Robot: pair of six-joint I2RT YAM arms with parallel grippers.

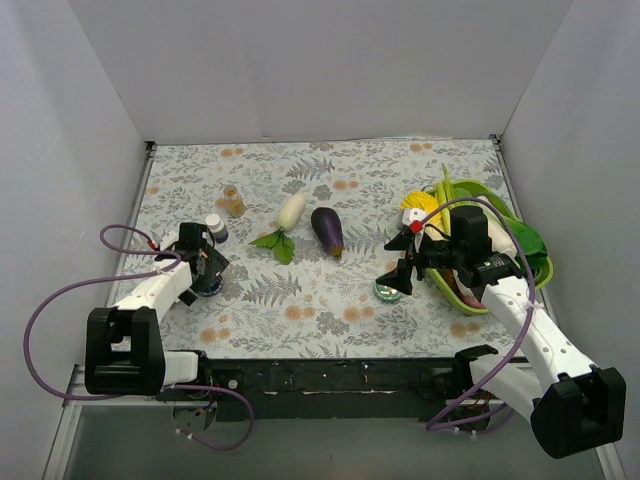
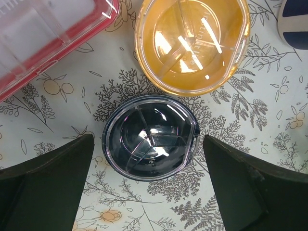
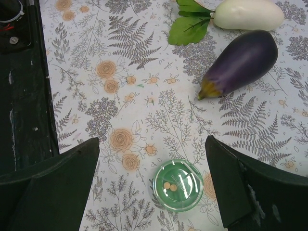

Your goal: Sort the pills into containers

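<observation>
Item 1: left gripper [image 1: 205, 272], reaching over the near left of the floral bench [image 1: 300, 310]. Its jaws are standing wide open, straddling a round silvery-blue tin [image 2: 150, 137] with a dark clear lid; gaps are showing on both sides, so nothing is being gripped.
Item 2: amber-yellow round container [image 2: 192, 43], sitting just beyond that tin and almost touching it. A clear case with a red rim [image 2: 43, 33] is lying to its left.
Item 3: right gripper [image 1: 395, 278], hanging over the near right of the bench. Its jaws are standing open and holding nothing. A round green-topped tin [image 3: 178, 185] is sitting on the bench well below the fingers, with two tan pills [image 3: 167, 185] showing through its lid.
Item 4: lime-green tray [image 1: 535, 265], lying behind the right arm and carrying a corn cob [image 1: 425, 208].
Item 5: white-capped bottle [image 1: 215, 228], standing just beyond the left gripper.
Item 6: purple aubergine [image 1: 327, 230] and white aubergine [image 1: 290, 210] with green leaves, lying side by side mid-bench.
Item 7: small amber bottle [image 1: 233, 200], sitting furthest back on the left.
</observation>
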